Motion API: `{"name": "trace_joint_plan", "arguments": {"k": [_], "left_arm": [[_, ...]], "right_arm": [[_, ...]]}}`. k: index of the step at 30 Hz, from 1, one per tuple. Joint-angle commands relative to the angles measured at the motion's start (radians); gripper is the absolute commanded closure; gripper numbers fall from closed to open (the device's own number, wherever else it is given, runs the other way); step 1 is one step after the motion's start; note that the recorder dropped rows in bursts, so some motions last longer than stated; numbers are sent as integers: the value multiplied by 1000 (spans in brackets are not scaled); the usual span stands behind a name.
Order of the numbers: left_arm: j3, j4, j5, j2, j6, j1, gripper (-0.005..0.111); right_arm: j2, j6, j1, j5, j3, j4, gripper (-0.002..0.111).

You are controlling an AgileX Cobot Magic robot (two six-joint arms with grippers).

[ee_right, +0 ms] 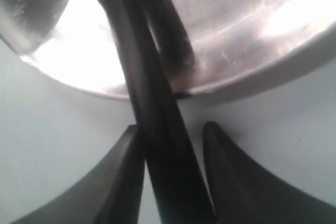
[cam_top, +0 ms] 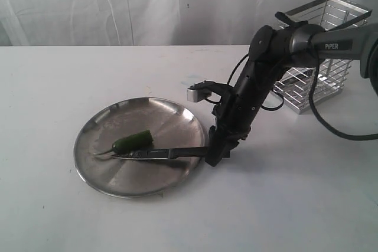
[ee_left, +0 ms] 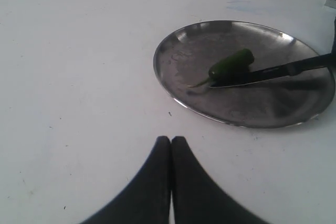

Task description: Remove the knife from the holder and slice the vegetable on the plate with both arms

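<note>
Only readable writing: "PiPER" in white on the grey tube of my right arm (cam_top: 331, 45), upper right of the exterior frame, just in front of the chrome wire holder (cam_top: 322, 57).

My right gripper (cam_top: 215, 153) sits at the plate's right rim, pinching the knife (cam_top: 171, 154) by its black handle (in the right wrist view the handle (ee_right: 157, 145) runs between my two fingers, touching one; the other looks slightly apart).

Knife lies roughly horizontal in the exterior frame, long axis left-right, tip pointing left, blade right beside the chili pepper (cam_top: 133, 141) near its stem end.

Pepper is left of center on the steel plate (cam_top: 171, 113), long axis tilted, stem toward lower left.

My left gripper (ee_left: 171, 141): fingers pressed together, holding nothing, over the white table (ee_left: 79, 77), near the plate (ee_left: 184, 35) but apart from it.
</note>
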Motion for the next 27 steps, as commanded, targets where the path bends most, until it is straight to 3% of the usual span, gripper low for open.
{"name": "trace_joint_plan", "arguments": {"k": [1,4,8,17,24,27], "left_arm": [[2,-8,-5,-5,2,-5,107],[2,-8,-5,-5,2,-5,107],[2,-8,-5,-5,2,-5,107],[2,-8,-5,-5,2,-5,107],[2,-8,-5,-5,2,-5,107],[2,-8,-5,-5,2,-5,107]], "right_arm": [[-9,-17,18,1,7,-66,83],[-33,-50,38,1,7,-72,100],[-79,-23,61,1,7,-78,108],[-261,317,137,1,49,-213,108],[-484,624,142,1,284,-206,108],[-607,706,142,-132,440,-208,108]]}}
